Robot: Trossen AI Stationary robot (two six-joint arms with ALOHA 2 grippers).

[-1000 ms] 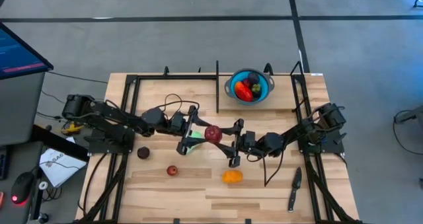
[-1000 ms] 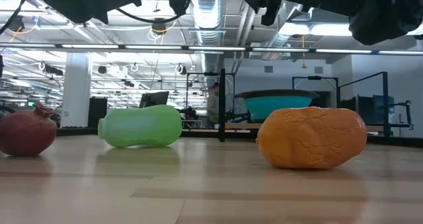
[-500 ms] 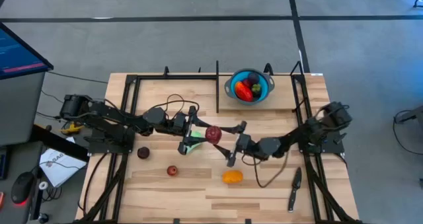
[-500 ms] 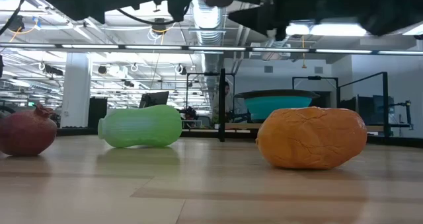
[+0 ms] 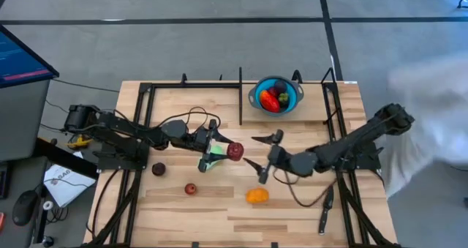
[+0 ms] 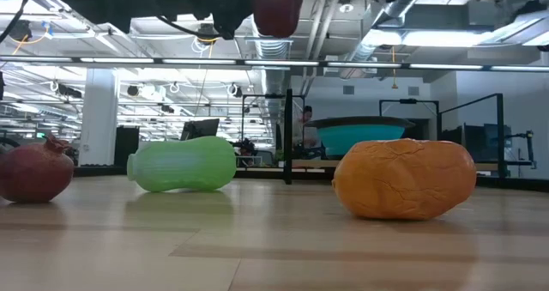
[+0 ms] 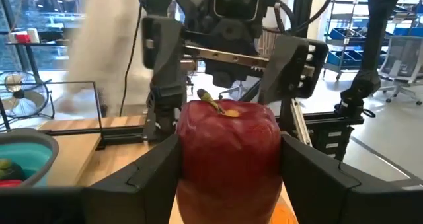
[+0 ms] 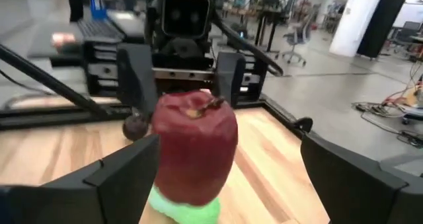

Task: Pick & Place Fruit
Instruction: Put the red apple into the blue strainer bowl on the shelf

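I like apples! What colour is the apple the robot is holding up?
Dark red. The apple shows best in the left wrist view.

The middle of the table (image 5: 292, 200) is crowded: the left gripper (image 5: 228, 150) holds a red apple (image 5: 235, 151) aloft, and directly facing it the right gripper (image 5: 261, 159) hangs with fingers spread wide, only a narrow gap between them. Under the apple lies the pale green oblong fruit (image 5: 212, 159), blocking a straight descent there. The orange fruit (image 5: 257, 196) sits just below the right gripper, so a drop on that side meets it. Toward the blue bowl (image 5: 276, 96) the wood is bare, though a black upright bar (image 5: 240, 96) stands just beside the bowl's left. The bowl already seems partly filled. The near-left boards hold two small fruits, well apart.
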